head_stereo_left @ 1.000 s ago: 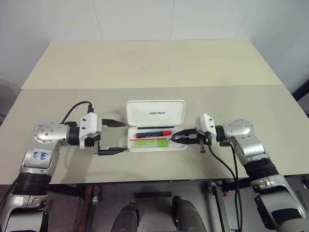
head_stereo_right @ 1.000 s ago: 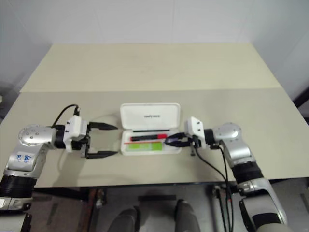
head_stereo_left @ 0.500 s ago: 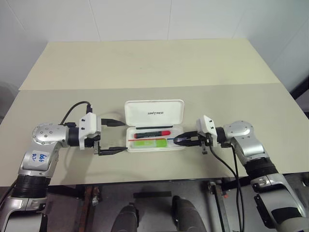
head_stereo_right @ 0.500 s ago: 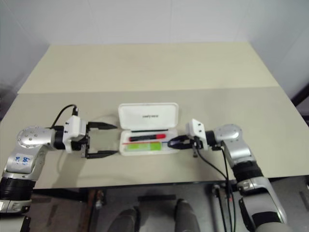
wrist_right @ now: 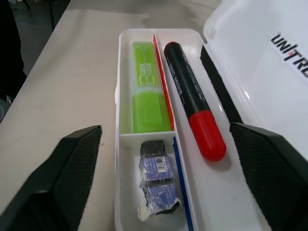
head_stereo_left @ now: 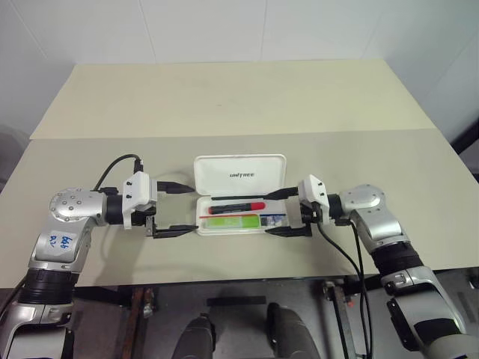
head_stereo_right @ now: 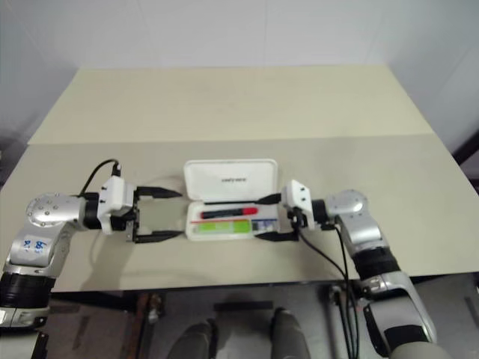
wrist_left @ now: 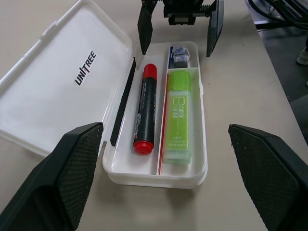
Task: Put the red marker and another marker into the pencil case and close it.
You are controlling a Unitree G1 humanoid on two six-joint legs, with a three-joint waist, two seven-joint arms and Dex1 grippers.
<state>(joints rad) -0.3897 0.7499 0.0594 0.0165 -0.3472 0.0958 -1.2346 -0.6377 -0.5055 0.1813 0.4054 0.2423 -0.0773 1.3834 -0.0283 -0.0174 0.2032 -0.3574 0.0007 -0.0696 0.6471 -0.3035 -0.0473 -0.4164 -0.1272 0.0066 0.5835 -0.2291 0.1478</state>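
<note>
The pencil case (head_stereo_left: 281,224) lies open on the table with its white lid (head_stereo_left: 241,174) tilted back. Inside, the red marker (head_stereo_left: 238,208) lies along the lid side, its red cap toward the right. The lime-green marker (head_stereo_left: 233,221) lies in the front compartment. My right gripper (head_stereo_left: 278,214) stands open, with its fingers on either side of the case's right end. My left gripper (head_stereo_left: 174,209) stands open just off the case's left end, holding nothing. The left wrist view looks along the red marker (wrist_left: 144,108) and the green marker (wrist_left: 177,115).
A small dark purple stub (wrist_right: 156,192) lies in the end compartment by my right gripper. A second table (head_stereo_left: 239,93) adjoins at the back along a seam. The near table edge (head_stereo_left: 239,275) runs close below both arms.
My right gripper has gone from shut to open at the case's right end. The purple stub now shows in the end compartment. The left arm has kept still.
</note>
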